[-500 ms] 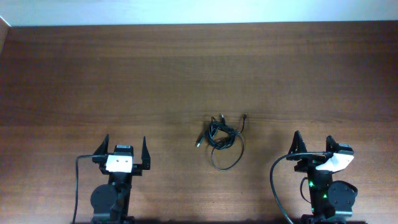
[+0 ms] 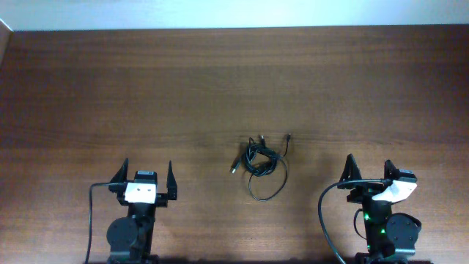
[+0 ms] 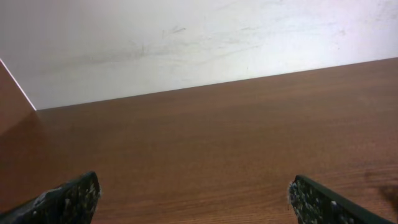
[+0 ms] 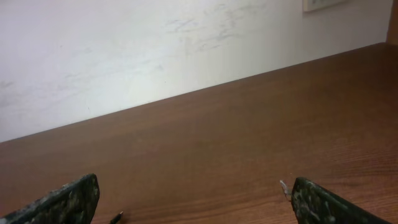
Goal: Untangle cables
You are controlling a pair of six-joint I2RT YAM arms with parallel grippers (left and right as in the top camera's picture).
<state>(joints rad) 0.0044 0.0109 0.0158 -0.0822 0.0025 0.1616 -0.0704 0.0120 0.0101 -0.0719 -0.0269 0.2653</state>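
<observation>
No change since earlier: both jaws wide, cables (image 2: 256, 158) on wooden table (image 2: 146, 88), white wall (image 3: 186, 43) beyond.

The 2 arms stand well apart, each folded low. The left gripper (image 2: 147, 166) and the right gripper (image 2: 368, 161) both point forward, jaws spread wide, gripping nothing.

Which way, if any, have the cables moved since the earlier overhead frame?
No. The cables sit where they were, judged against the far edge of the table.
</observation>
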